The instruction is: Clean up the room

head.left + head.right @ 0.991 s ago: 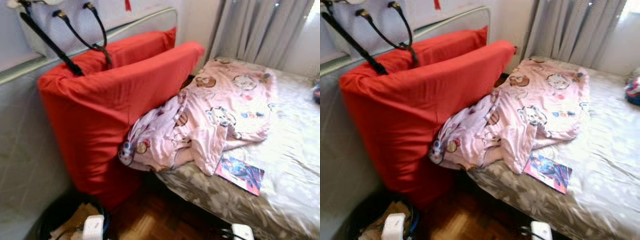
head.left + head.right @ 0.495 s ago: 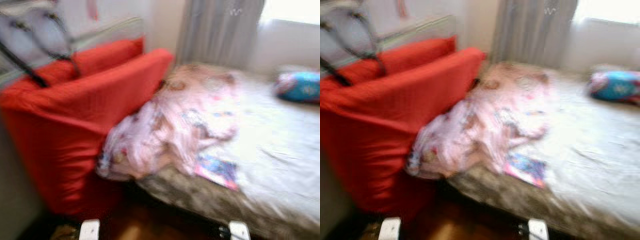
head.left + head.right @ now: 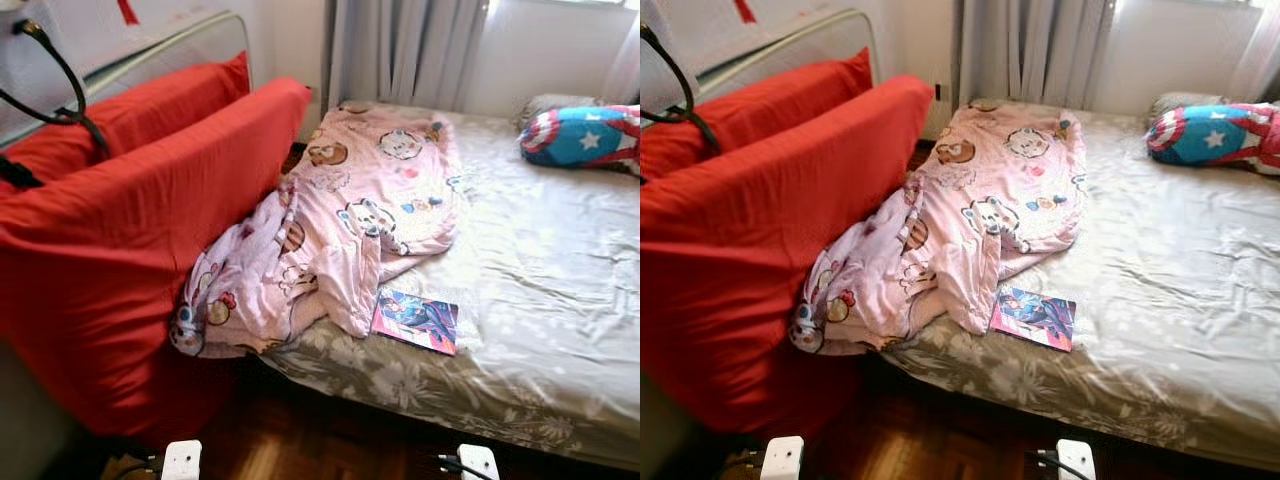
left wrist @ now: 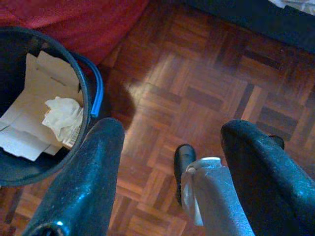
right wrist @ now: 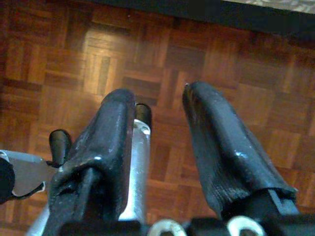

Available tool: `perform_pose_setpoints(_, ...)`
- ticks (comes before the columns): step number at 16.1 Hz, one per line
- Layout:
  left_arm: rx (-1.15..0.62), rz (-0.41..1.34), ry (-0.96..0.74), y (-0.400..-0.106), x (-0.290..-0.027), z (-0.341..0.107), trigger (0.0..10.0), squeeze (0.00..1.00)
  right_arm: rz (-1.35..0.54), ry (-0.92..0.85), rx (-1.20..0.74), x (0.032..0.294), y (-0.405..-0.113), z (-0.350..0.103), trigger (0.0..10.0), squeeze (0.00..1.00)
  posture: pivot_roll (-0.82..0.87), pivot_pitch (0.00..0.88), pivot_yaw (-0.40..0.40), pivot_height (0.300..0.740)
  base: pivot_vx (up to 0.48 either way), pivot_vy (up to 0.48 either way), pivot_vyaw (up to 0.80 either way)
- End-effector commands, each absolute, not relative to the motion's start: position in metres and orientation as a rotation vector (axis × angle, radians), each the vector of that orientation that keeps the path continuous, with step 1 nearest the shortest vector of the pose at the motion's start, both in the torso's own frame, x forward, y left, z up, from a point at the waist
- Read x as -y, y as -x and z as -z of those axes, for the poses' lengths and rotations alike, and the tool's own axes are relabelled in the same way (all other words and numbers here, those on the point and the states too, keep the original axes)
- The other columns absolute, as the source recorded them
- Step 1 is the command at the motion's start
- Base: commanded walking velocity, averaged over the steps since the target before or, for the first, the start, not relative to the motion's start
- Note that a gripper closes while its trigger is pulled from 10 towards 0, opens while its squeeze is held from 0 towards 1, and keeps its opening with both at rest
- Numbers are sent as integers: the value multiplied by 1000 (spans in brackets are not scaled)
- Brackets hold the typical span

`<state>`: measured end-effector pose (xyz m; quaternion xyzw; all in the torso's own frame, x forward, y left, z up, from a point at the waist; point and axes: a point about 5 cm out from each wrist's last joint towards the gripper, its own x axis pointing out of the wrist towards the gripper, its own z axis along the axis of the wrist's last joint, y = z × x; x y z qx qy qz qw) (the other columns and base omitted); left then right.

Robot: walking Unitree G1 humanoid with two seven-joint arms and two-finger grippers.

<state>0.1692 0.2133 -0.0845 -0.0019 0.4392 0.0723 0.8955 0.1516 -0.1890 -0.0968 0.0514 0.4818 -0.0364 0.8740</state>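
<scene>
Left eye view showed the bed (image 3: 560,300) as the centre of the mess. A pink cartoon blanket (image 3: 340,230) lay crumpled over the bed's near-left corner, spilling off the edge against 2 red cushions (image 3: 130,230) propped just beside the bed. A comic book (image 3: 416,321) sat flat on the sheet, touching the blanket's lower fold, and a shield-print pillow (image 3: 580,135) rested at the bed's far right.

Both arms hung low over the parquet floor (image 5: 59,59) in front of the bed. The left gripper (image 4: 170,162) had its fingers spread apart and empty, with a dark bin (image 4: 83,88) of paper scraps near it. The right gripper (image 5: 157,132) was likewise parted, holding nothing.

The step in hand looked like approaching the bed. The comic seemed the easiest first pick: 1 gripper should come in low at its free edge, away from the blanket, and pinch without snagging the sheet.
</scene>
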Motion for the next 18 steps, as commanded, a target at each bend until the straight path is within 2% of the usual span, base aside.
perform_pose_setpoints(1, -1035, -74, -76, -105, -202, 107, 10000, 0, 39, -164, -1021, 191, -125, 104, 10000, 0, 150, 0, -135, 740, 0, 0, 0)
perform_pose_setpoints(6, -1034, -58, -83, -106, -197, 107, 10000, 0, 38, -134, -1035, 195, -125, 104, 10000, 0, 162, 0, -151, 740, 0, 0, -510)
perform_pose_setpoints(10, -1038, 66, -169, -112, -193, 107, 10000, 0, 36, -129, -1026, 197, -128, 102, 10000, 0, 159, 0, -159, 740, 0, 0, -686)
perform_pose_setpoints(14, -1030, -28, -103, -112, -195, 106, 10000, 0, 33, -128, -1021, 198, -131, 101, 10000, 0, 159, 0, -167, 740, 0, 0, -658)
perform_pose_setpoints(18, -1011, -108, -69, -114, -201, 105, 10000, 0, 51, -148, -1002, 194, -135, 101, 10000, 0, 154, 0, -156, 740, 0, 0, 0)
